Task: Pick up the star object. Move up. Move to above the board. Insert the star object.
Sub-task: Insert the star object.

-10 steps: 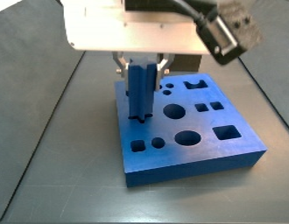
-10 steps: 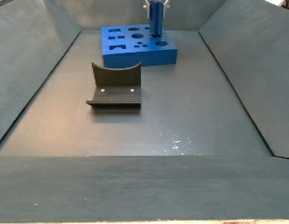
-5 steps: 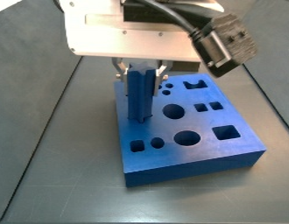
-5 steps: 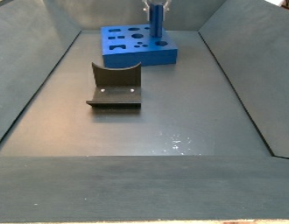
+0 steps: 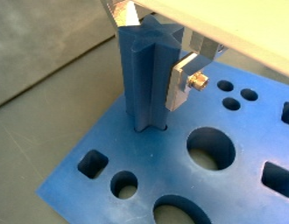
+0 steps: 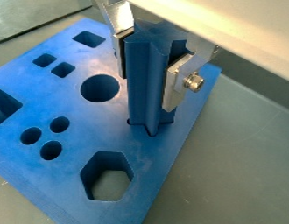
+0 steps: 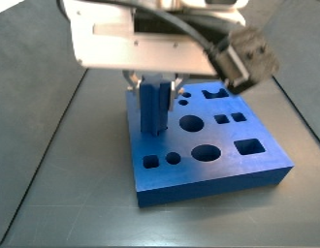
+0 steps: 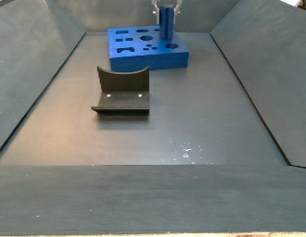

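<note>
The star object (image 5: 144,79), a tall blue ridged prism, stands upright with its lower end in the star-shaped hole of the board (image 5: 117,149), near the board's edge. It also shows in a wrist view (image 6: 144,83) and in both side views (image 7: 152,108) (image 8: 167,24). My gripper (image 7: 156,79) is directly above the board and shut on the star object's upper part. One silver finger (image 6: 179,83) presses one side, and the opposite finger (image 6: 112,17) presses the other side. The board is a thick blue slab (image 7: 214,160) (image 8: 137,57) (image 6: 53,109).
The dark L-shaped fixture (image 8: 121,91) stands on the grey floor in front of the board. Sloped grey walls (image 8: 38,83) close in the floor on both sides. The board's top has round, square and hexagon (image 6: 109,178) holes.
The gripper has come down with the star object, and the prism's lower end has sunk further into the star hole. The board and fixture have not moved.
</note>
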Tool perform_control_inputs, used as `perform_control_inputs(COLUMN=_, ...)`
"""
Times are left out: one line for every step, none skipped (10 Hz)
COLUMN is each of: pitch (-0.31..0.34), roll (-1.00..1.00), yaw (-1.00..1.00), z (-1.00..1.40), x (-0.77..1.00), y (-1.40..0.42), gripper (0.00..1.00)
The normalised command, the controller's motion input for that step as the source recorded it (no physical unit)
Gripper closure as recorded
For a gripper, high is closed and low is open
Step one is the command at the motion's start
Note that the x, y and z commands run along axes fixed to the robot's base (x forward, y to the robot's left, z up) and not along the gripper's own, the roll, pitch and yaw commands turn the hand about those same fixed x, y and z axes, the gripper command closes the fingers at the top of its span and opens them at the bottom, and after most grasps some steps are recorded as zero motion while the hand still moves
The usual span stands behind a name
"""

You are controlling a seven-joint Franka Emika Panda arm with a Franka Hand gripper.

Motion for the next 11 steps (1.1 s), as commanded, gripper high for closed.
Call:
perform_control_inputs(pitch=-0.351, roll=0.23, yaw=-0.12, z=-0.78, x=0.17, y=0.0, gripper=1.0)
perform_control_inputs(pitch=-0.291, roll=0.16, yaw=-0.15, z=-0.72, x=0.16, y=0.0, gripper=1.0)
perform_control_inputs(pitch=0.0, roll=0.0, yaw=0.0, z=-0.04, x=0.0, y=0.0, gripper=1.0)
perform_control_inputs(pitch=0.029, roll=0.21, yaw=0.0, z=-1.0, x=0.1, y=0.0, gripper=1.0)
perform_control_inputs(pitch=0.0, roll=0.05, yaw=0.0, z=-1.0, x=0.19, y=0.0, gripper=1.0)
perform_control_inputs(pitch=0.0, roll=0.07, yaw=0.0, z=-0.56, x=0.13, y=0.0, gripper=1.0)
perform_control_inputs(pitch=0.011, roll=0.02, yaw=0.0, z=0.0, x=0.0, y=0.0, gripper=1.0)
perform_control_inputs(pitch=0.031, roll=0.04, yaw=0.0, z=0.0, x=-0.01, y=0.0, gripper=1.0)
perform_control_inputs(pitch=0.0, roll=0.0, yaw=0.0, z=0.0, x=0.0, y=0.0, gripper=0.0)
perform_control_inputs(pitch=0.014, roll=0.0, yaw=0.0, z=0.0, x=0.0, y=0.0, gripper=0.0)
perform_control_inputs(pitch=0.066, roll=0.0, yaw=0.0, z=0.0, x=0.02, y=0.0, gripper=0.0)
